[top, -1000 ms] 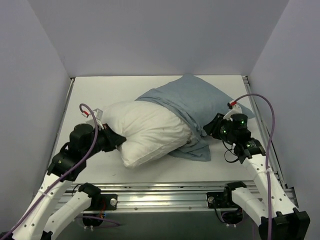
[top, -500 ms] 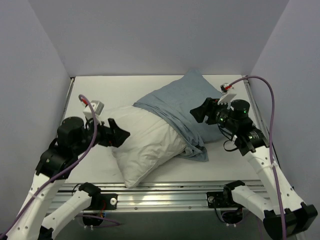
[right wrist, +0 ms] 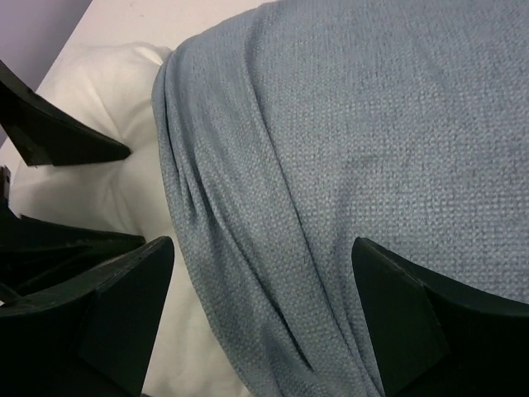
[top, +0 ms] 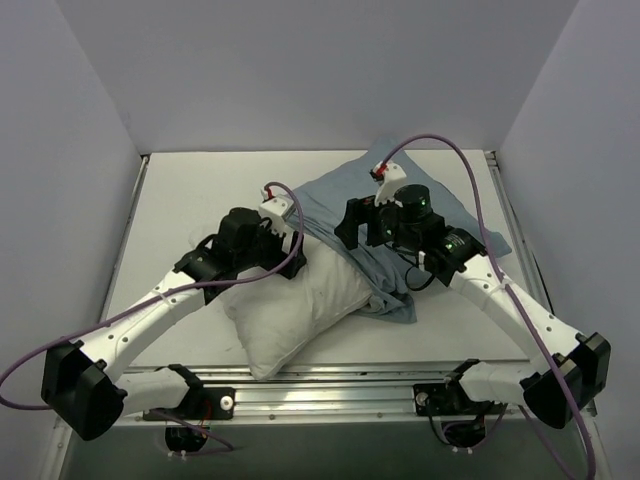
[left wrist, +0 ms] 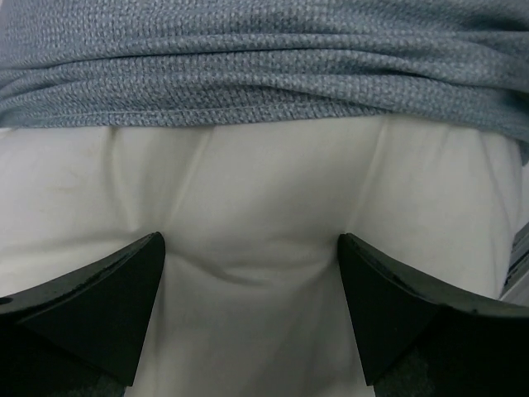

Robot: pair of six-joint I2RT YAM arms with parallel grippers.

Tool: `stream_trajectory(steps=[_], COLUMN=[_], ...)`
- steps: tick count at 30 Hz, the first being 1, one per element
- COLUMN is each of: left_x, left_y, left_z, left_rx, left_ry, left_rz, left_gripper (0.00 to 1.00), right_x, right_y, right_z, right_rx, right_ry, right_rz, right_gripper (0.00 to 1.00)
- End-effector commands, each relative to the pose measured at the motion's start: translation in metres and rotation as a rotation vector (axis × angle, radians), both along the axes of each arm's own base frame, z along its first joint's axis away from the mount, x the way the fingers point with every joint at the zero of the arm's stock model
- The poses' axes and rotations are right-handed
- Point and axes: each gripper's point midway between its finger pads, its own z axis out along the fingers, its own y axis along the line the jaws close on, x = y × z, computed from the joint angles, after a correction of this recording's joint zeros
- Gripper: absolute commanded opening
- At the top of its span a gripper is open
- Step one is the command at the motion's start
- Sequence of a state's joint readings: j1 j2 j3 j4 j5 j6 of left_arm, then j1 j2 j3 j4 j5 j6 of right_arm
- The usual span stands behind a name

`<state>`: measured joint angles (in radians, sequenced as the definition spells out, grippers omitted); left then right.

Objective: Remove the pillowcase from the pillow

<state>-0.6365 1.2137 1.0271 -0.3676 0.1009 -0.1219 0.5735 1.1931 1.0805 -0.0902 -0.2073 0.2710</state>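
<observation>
The white pillow (top: pixel 285 310) lies slanted toward the table's front edge, its far end still inside the blue-grey pillowcase (top: pixel 445 205). My left gripper (top: pixel 292 248) hovers open over the bare pillow (left wrist: pixel 264 190), just short of the pillowcase hem (left wrist: pixel 264 112), with nothing between its fingers (left wrist: pixel 116 298). My right gripper (top: pixel 345 230) is open over the bunched folds of the pillowcase (right wrist: pixel 372 124) near its opening, holding nothing. In the right wrist view the pillow (right wrist: pixel 103 91) shows at the left, with the left gripper's fingers (right wrist: pixel 58 132) beside it.
The white table (top: pixel 200 190) is walled in at the left, back and right. A metal rail (top: pixel 320 385) runs along the front edge by the arm bases. The pillowcase's far corner reaches close to the table's right edge (top: pixel 497 195).
Both grippers have opened and let go. Both arms have swung inward from the sides to the pillowcase opening. The pillow's bare end has settled toward the front edge.
</observation>
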Motion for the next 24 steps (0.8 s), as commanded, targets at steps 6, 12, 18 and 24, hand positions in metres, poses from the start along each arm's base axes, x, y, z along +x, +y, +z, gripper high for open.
stream_trajectory(steps=[6,12,18,24], left_x=[-0.005,-0.014,-0.017,-0.032], left_y=[0.0,0.003,0.007,0.021], left_z=[-0.061,-0.083,-0.076,-0.055], left_rx=[-0.081,-0.096,-0.105,-0.1], left_ry=[0.042,0.1,0.093,0.121], left_rz=[0.219,0.248,0.257,0.283], left_gripper=[0.93,0.37,0.02,0.02], right_x=[0.033,0.039,0.058,0.089], right_y=[0.033,0.065,0.049,-0.002], right_z=[0.021,0.003,-0.047,-0.076], right_rx=[-0.163,-0.293,-0.438,-0.568], right_ry=[-0.113,-0.102,-0.048,-0.005], right_rz=[0.021,0.033,-0.109,-0.331], right_gripper=[0.86,0.88,0.86,0.16])
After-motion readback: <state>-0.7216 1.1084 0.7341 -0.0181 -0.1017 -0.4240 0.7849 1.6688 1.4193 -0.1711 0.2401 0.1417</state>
